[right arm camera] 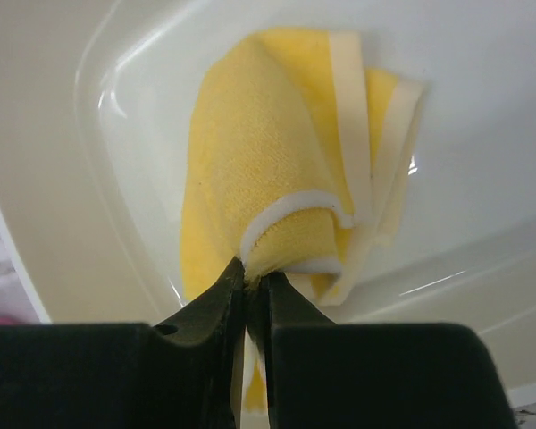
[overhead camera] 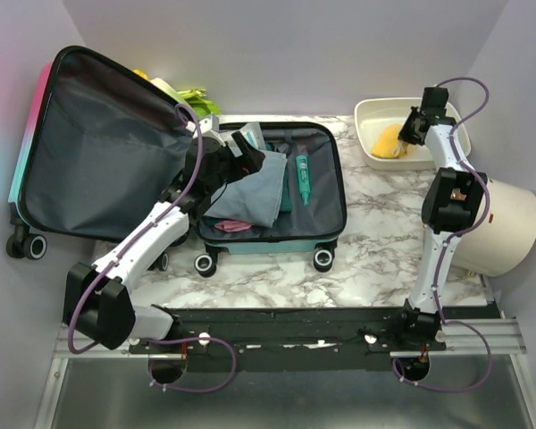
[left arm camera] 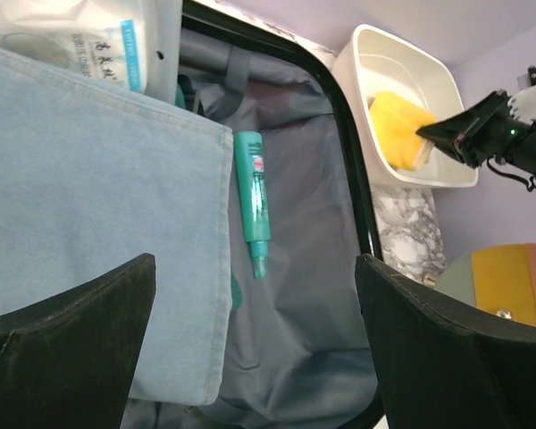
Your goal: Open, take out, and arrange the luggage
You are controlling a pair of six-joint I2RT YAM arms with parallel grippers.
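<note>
The luggage point(overhead camera: 116, 161) lies open, its pink-to-teal lid propped up at the left with the dark grey lining point(left arm camera: 313, 295) showing. In the base half are a folded blue cloth point(overhead camera: 250, 197) point(left arm camera: 98, 214), a teal tube point(overhead camera: 302, 177) point(left arm camera: 252, 192), a white packet point(left arm camera: 89, 36) and a pink item point(overhead camera: 232, 226). My left gripper point(overhead camera: 246, 152) point(left arm camera: 255, 268) hangs open over the base, straddling the blue cloth's edge and the lining, holding nothing. My right gripper point(overhead camera: 409, 132) point(right arm camera: 257, 268) is down in the white tray point(overhead camera: 368, 121), shut on a yellow cloth point(right arm camera: 250, 152) point(overhead camera: 389, 141).
A cream round bin point(overhead camera: 509, 228) lies on its side at the right edge, close to the right arm. Yellow-green items point(overhead camera: 174, 89) sit behind the raised lid. The suitcase wheels point(overhead camera: 323, 259) face the near side of the marble tabletop point(overhead camera: 375, 241).
</note>
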